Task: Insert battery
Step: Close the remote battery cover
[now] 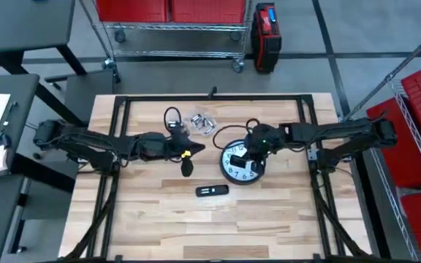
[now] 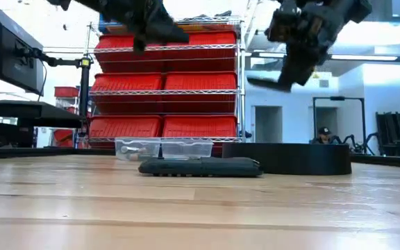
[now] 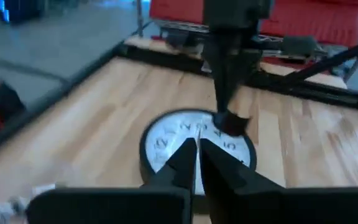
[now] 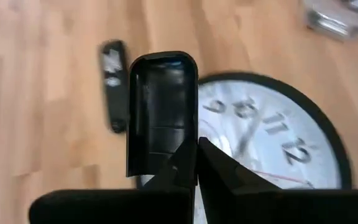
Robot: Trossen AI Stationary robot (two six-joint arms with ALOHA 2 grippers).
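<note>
A round wall clock (image 1: 238, 162) lies face up on the table. A black remote (image 1: 212, 191) lies nearer the front edge. A clear packet with batteries (image 1: 202, 122) rests farther back. My right gripper (image 4: 196, 152) hovers over the clock's right part, shut on a long black hollow cover (image 4: 160, 112). My left gripper (image 3: 197, 152) hangs in the air left of the clock. Its fingers are shut with nothing visible between them, and they point toward the clock (image 3: 194, 146). My right gripper pinches the black cover by its long side edge between its two fingers, which lie along the cover's length. The cover is lifted clear above the clock and table. In the low view it sticks out sideways from the fingers as a flat slab (image 2: 268, 83), slightly tilted.
A black frame (image 1: 210, 98) runs along the table's far edge and sides. A black cable loops (image 1: 172, 115) beside the packet. The wood between the remote and the front edge is bare. Red shelving stands beyond the table.
</note>
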